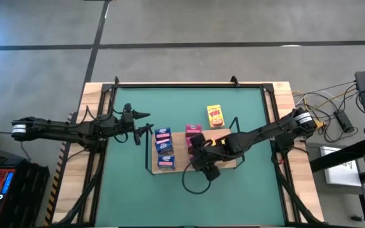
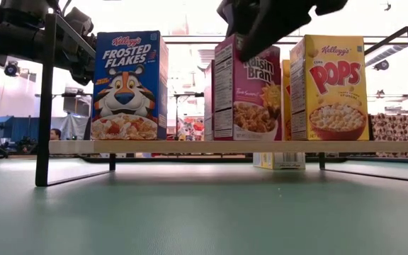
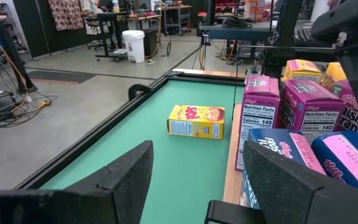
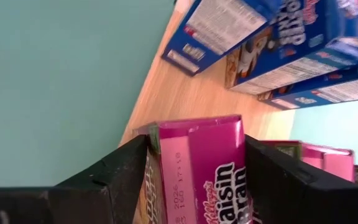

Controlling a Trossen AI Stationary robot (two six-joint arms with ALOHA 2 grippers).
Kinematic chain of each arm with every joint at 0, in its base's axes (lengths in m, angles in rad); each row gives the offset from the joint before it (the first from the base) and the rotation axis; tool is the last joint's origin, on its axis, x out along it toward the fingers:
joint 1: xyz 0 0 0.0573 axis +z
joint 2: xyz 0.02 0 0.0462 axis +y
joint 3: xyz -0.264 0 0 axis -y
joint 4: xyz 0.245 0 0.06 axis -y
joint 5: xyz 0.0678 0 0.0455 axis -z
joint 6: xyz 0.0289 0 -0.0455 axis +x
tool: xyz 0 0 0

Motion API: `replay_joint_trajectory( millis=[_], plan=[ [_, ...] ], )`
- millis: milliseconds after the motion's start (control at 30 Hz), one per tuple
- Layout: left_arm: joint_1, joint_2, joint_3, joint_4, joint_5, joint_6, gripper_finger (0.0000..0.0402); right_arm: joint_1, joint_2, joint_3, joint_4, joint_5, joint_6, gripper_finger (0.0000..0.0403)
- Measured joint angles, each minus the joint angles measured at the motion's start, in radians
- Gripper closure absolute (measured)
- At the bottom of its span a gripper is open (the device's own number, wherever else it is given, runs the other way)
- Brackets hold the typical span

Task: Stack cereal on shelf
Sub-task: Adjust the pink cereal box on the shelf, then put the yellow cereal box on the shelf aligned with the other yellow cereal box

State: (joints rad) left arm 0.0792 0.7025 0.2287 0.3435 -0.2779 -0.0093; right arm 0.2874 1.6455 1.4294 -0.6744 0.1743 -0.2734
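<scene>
Fingers point(image 4: 114, 180) of your right gripper point(image 4: 194, 177) were grasping the top of a pink cereal box point(image 4: 197, 158), which stood upright on the shelf point(image 1: 228, 134) between the blue boxes point(image 1: 164, 148) and a yellow box point(image 2: 330, 86). Your left gripper point(image 3: 194, 180) hovered over the bench point(image 1: 125, 190) beside the shelf, fingers released and empty. Another yellow box point(image 1: 215, 115) lay on the bench behind the shelf.

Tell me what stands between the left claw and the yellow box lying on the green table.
Nothing visible. In the left wrist view, bare green tabletop runs from the left claw to the yellow box; the shelf with its boxes sits off to one side.
</scene>
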Motion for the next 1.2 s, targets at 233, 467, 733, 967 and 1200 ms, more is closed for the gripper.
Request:
replay_joint_trajectory(
  millis=[233,467,733,967,1200],
  plan=[
    [0.000,0.000,0.000,0.000,0.000,0.000,0.0168,-0.005,0.000,0.005,0.038,0.001,0.082,0.0170],
    [0.000,0.000,0.000,0.000,0.000,0.000,0.0168,-0.022,0.002,0.005,0.070,0.008,0.196,0.0170],
    [0.000,0.000,0.000,0.000,0.000,0.000,0.0168,-0.023,0.002,0.005,0.112,0.010,0.197,0.0170],
    [0.000,0.000,0.000,0.000,0.000,0.000,0.0168,-0.022,-0.009,0.005,0.127,0.010,0.216,0.0170],
    [0.000,0.000,0.001,0.000,0.000,0.000,0.0168,-0.018,-0.076,0.005,0.121,0.010,0.211,0.0170]
  ],
)
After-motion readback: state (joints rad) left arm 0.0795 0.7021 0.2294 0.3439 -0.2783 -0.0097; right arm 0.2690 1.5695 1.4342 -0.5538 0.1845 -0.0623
